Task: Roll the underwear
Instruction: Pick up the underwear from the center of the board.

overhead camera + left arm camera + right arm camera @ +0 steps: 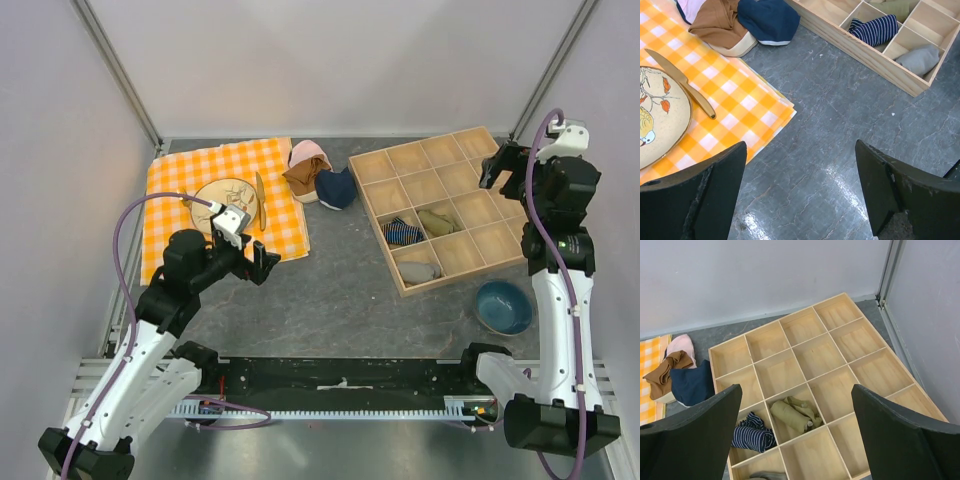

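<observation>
- Underwear (337, 187) — a small navy mound of soft cloth with a thin pale trim along one edge. It lies on the table (340, 290), between the checked cloth (200, 165) and the wooden tray (374, 222), free of both grippers.
- Brown garment (303, 175), loosely crumpled, touches the underwear on its left; a pink garment (308, 152) sits just behind the brown one.
- Left gripper (262, 264) hovers above the near corner of the checked cloth with its dark, flat fingers (715, 190) spread wide and nothing between them.
- Right gripper (497, 165) hangs over the far right side of the tray, spread equally wide and holding nothing.
- Tray: pale wood, a grid of square compartments. One near compartment holds a striped navy-and-white roll (402, 232), the one beside it an olive roll (437, 222), and the one nearest the arms a grey bundle (418, 271).
- Checked cloth: orange and white, folded in layers. On it stand a round plate (225, 195) painted with a bird and a gold-toned knife (259, 200) lying beside the plate.
- Blue bowl (503, 306), round and glossy, stands just in front of the tray.
- Table surface: dark grey, veined like marble, slightly shiny.
</observation>
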Controlling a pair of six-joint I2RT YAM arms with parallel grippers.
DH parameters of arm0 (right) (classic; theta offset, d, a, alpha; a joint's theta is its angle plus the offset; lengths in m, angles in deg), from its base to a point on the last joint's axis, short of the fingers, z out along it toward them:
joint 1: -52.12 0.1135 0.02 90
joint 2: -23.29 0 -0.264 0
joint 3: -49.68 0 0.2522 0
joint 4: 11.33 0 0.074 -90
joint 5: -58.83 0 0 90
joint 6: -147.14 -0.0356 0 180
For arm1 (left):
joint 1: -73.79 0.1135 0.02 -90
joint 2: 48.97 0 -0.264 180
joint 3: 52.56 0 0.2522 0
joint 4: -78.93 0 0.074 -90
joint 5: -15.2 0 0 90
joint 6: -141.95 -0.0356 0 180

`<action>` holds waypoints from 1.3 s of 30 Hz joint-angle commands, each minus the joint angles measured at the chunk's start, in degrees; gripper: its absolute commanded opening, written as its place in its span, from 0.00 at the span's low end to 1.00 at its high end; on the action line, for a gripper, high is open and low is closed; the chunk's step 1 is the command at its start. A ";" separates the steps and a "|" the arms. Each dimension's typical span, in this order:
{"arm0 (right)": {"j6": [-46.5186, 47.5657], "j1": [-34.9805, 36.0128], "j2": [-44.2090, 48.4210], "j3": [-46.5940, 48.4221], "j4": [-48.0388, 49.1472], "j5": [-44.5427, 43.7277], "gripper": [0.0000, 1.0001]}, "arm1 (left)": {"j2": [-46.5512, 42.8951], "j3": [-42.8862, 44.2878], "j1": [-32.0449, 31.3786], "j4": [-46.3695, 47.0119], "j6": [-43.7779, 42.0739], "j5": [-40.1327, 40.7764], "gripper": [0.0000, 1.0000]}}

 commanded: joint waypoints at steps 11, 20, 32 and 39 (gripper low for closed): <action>18.46 -0.22 -5.44 -2.24 0.05 37.88 0.98 | 3.28 0.55 0.29 2.96 4.60 -2.53 0.98; 18.91 0.31 -8.97 -12.95 9.08 46.16 0.98 | 25.47 5.37 1.79 11.65 19.79 -8.95 0.99; 19.78 0.14 -7.12 -20.09 11.65 49.23 0.98 | 66.81 30.41 1.79 23.44 32.64 -12.56 0.74; 21.71 0.58 -7.03 -18.77 9.28 47.57 0.98 | 79.92 40.09 1.88 24.58 35.19 -6.77 0.68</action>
